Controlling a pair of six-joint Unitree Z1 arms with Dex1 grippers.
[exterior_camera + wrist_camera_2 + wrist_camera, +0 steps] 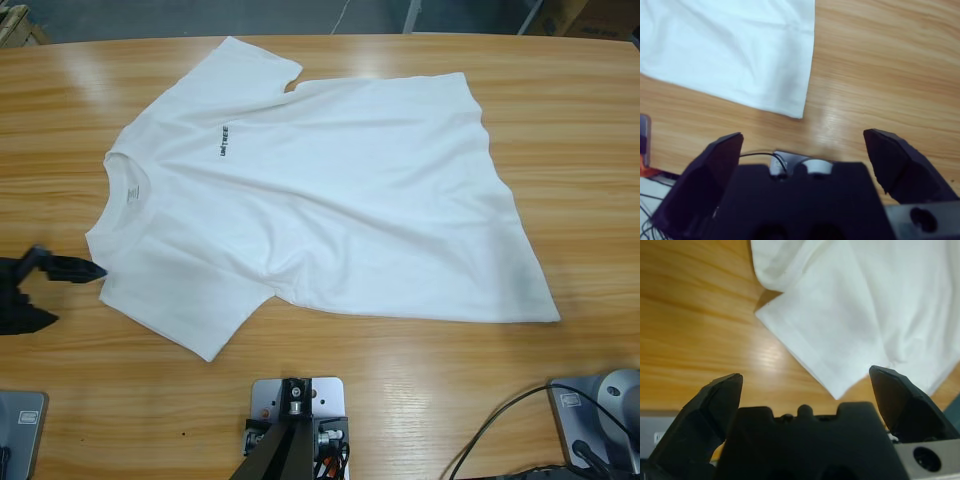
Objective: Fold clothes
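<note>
A plain white short-sleeved T-shirt of soft cloth (340, 210) lies spread flat, front up, on the long wooden desk (560, 120). Its crew neck points toward the left edge of the high view and its hem toward the right. Small black lettering (224, 151) sits on the chest, and a small white label (133, 192) shows inside the neck. One sleeve reaches toward the far edge of the desk, the other toward the near edge. Soft creases run across the body, and the cloth bunches a little where the near sleeve joins it.

The left hand (805, 375) is released, jaws wide apart, holding nothing, just beside the near shoulder. The right hand (802, 135) is likewise released and empty, hanging over bare wood near the shirt's hem corner.
</note>
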